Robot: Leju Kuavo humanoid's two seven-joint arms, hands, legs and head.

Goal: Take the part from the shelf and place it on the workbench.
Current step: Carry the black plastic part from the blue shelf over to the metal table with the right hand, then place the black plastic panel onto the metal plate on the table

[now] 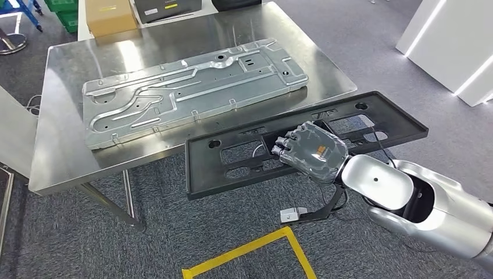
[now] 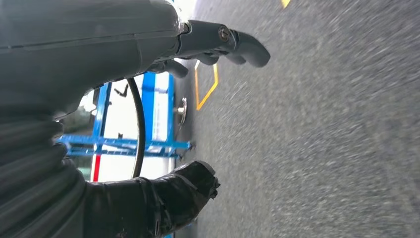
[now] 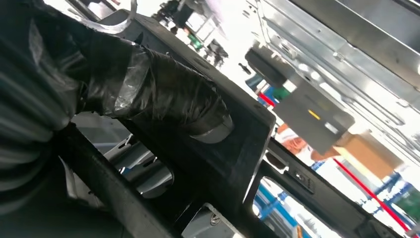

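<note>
A long black plastic frame part [image 1: 232, 165] with several cut-outs hangs level in the air just in front of the steel workbench [image 1: 64, 157], its far end overlapping the bench's near right corner. My right hand [image 1: 311, 150] grips it near the middle, fingers through an opening. In the right wrist view the taped thumb [image 3: 163, 96] presses on the black part [image 3: 237, 148]. My left hand [image 2: 208, 47] hangs over the grey floor, fingers apart and holding nothing.
A large silver stamped metal panel [image 1: 192, 87] lies across the workbench. Cardboard and dark boxes [image 1: 110, 16] sit at the bench's far edge. Yellow floor tape [image 1: 250, 253] marks the carpet below. A white unit [image 1: 453, 40] stands at the far right.
</note>
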